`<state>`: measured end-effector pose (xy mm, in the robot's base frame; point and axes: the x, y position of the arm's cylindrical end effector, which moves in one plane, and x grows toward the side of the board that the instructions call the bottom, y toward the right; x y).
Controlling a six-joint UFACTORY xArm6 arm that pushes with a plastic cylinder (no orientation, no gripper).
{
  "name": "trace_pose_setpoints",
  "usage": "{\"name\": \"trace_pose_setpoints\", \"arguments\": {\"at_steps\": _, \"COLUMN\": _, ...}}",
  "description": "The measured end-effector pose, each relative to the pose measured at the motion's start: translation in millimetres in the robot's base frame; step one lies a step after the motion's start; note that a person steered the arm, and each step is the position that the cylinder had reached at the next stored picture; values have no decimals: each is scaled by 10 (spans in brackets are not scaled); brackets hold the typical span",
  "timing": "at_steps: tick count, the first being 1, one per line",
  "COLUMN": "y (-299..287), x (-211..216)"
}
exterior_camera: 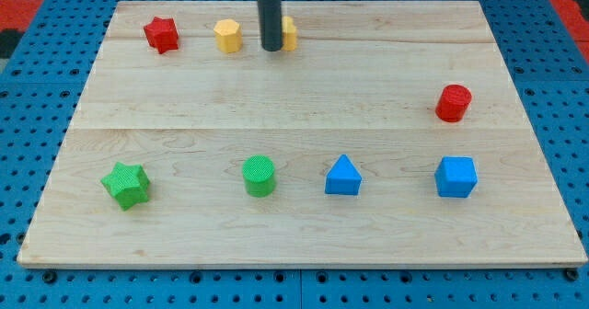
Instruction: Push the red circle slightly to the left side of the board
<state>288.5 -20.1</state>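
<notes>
The red circle (453,103) is a short red cylinder near the view's right edge of the wooden board (304,88), about mid-height. My tip (271,48) is the lower end of the dark rod coming down from the view's top centre. It stands far to the left of the red circle and above it, between two yellow blocks. A yellow hexagon block (227,35) lies just left of the tip. A second yellow block (289,33) is partly hidden behind the rod on its right.
A red star (161,34) lies at the top left. Along the bottom row lie a green star (126,184), a green cylinder (259,176), a blue triangular block (342,176) and a blue cube (456,177). Blue pegboard surrounds the board.
</notes>
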Motion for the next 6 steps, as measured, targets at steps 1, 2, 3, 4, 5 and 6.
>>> {"name": "trace_pose_setpoints", "arguments": {"at_steps": 1, "y": 140, "x": 325}}
{"name": "trace_pose_setpoints", "arguments": {"at_steps": 2, "y": 1254, "x": 508}}
{"name": "trace_pose_setpoints", "arguments": {"at_steps": 3, "y": 2533, "x": 511}}
{"name": "trace_pose_setpoints", "arguments": {"at_steps": 4, "y": 2997, "x": 1163}}
{"name": "trace_pose_setpoints", "arguments": {"at_steps": 5, "y": 2299, "x": 1300}}
{"name": "trace_pose_setpoints", "arguments": {"at_steps": 6, "y": 1730, "x": 919}}
